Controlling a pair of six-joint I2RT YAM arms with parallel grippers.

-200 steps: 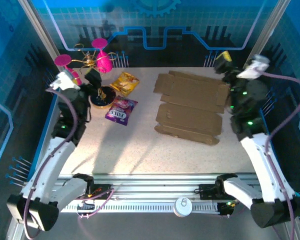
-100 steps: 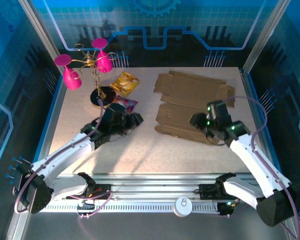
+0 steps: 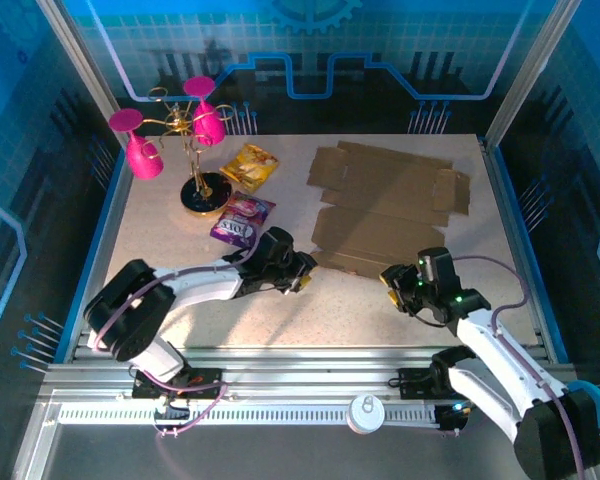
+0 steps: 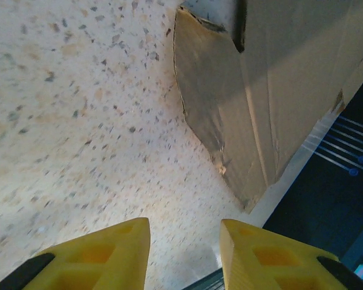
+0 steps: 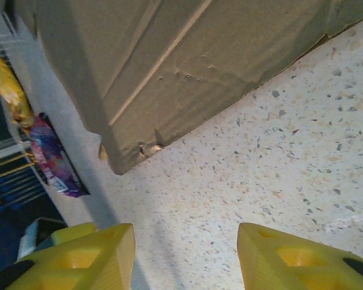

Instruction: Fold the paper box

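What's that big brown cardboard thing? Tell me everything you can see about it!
The paper box is plain brown corrugated cardboard, unprinted, not yet folded. It lies spread flat on the far right of the speckled table, with creases, flaps and tabs cut around its edges. One near corner looks frayed. The left end effector and right end effector hover open beside its near edge, not touching it.

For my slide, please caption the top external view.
Left gripper and right gripper, both open, flank the near edge of the unfolded flat brown corrugated cardboard box on the speckled table.
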